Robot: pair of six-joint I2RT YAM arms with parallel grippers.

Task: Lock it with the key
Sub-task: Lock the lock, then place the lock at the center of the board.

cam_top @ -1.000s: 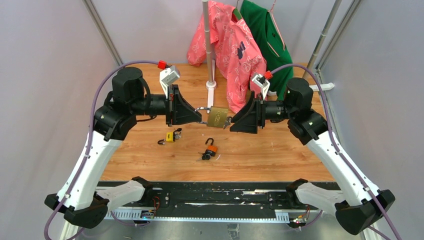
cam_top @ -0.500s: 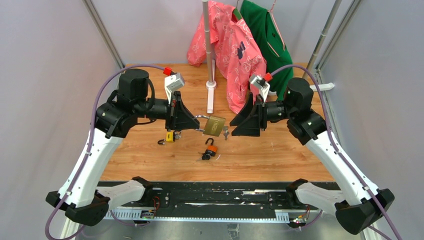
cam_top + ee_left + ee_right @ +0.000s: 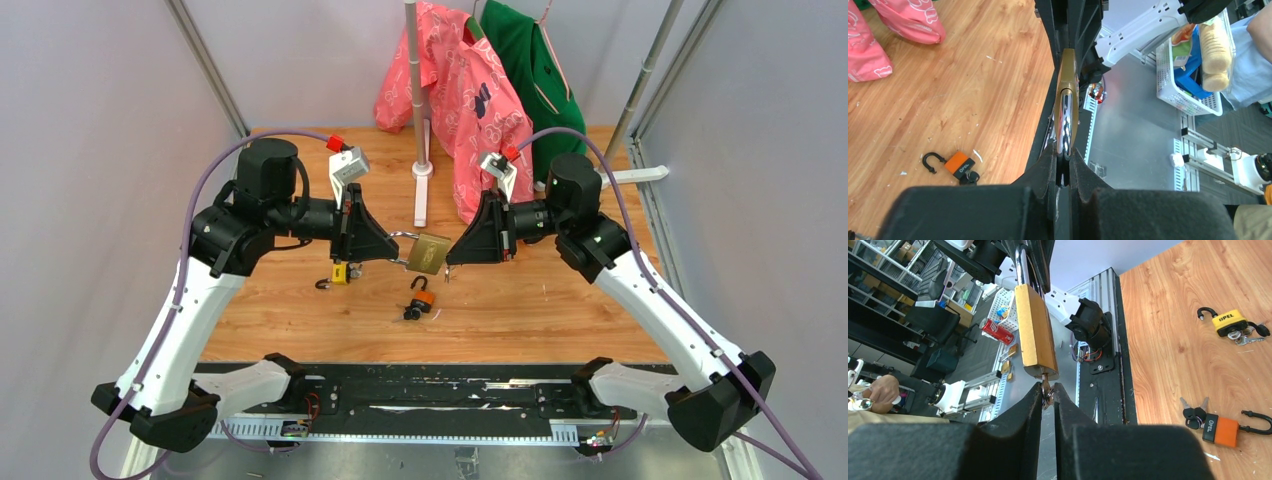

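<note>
A brass padlock (image 3: 430, 252) hangs above the wooden table, tilted, between the two arms. My left gripper (image 3: 401, 240) is shut on its chrome shackle (image 3: 1064, 117); in the left wrist view the brass body (image 3: 1068, 75) shows edge-on beyond the fingertips. A key (image 3: 1047, 386) sticks out of the padlock's (image 3: 1035, 335) bottom end. My right gripper (image 3: 1048, 391) is shut on that key and its ring, right against the lock body. From above, the right gripper (image 3: 449, 261) meets the padlock's lower right corner.
A yellow padlock (image 3: 340, 273) with keys and an orange padlock (image 3: 423, 297) with keys lie on the table (image 3: 560, 310) below the held lock. A white pole stand (image 3: 413, 100) with a pink shirt (image 3: 460, 90) and a green shirt (image 3: 530, 70) stands at the back.
My right gripper moved left to the padlock and closed on the key. The left gripper earlier shifted the padlock slightly down and tilted it, then held still.
</note>
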